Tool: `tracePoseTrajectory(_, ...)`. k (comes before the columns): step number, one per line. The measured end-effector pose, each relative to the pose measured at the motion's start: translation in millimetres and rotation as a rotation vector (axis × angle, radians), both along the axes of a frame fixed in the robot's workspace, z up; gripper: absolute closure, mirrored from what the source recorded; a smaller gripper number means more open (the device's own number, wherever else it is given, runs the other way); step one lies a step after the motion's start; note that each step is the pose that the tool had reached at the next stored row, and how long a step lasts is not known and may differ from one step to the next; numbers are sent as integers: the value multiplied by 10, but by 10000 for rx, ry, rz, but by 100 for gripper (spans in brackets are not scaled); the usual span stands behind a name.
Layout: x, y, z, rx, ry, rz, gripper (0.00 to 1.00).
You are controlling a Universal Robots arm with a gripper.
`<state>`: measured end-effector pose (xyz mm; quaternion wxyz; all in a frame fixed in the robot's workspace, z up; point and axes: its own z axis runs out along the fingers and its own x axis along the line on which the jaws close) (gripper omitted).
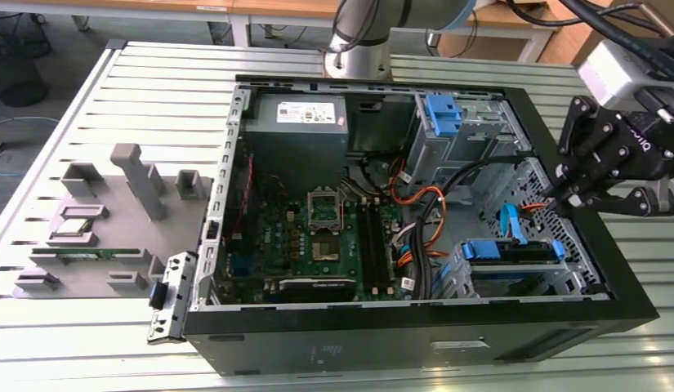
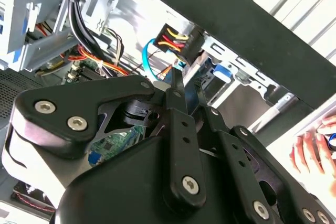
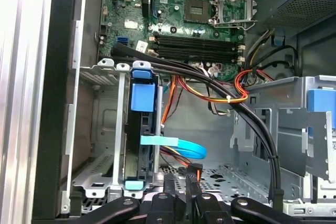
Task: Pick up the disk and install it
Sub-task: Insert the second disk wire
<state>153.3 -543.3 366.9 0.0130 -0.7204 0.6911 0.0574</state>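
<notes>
The disk (image 1: 511, 251) sits in its blue carrier inside the lower metal cage at the case's front right corner. In the first wrist view the disk (image 3: 143, 98) stands on edge in the cage, with a flat blue data cable (image 3: 178, 146) curling away beside it. My gripper (image 1: 552, 200) hangs just above and behind that cage. Its black fingers are drawn together in both wrist views, empty and close to a black cable connector (image 2: 178, 43) with yellow, red and black wires. The gripper (image 3: 181, 179) tips lie a short way from the disk, apart from it.
The open computer case (image 1: 424, 327) lies on a slatted metal table. A taller blue bracket (image 1: 440, 114) is fixed on the upper cage. Black and orange cables (image 1: 424, 204) cross the bay. A grey parts fixture (image 1: 108, 220) stands at the exterior view's left. A person's hand (image 2: 315, 150) rests outside the case.
</notes>
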Motion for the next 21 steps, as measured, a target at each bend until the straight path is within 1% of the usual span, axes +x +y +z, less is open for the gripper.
tracePoseTrajectory(3, 26, 31, -21, -15, 40, 0, 77)
tracePoseTrajectory(7, 63, 54, -37, -39, 119, 1, 77)
tracePoseTrajectory(12, 107, 67, -48, -131, 237, 4, 77)
tracePoseTrajectory(14, 131, 70, -48, -157, 302, 5, 77)
tracePoseTrajectory(21, 267, 80, -70, -156, 566, 11, 77)
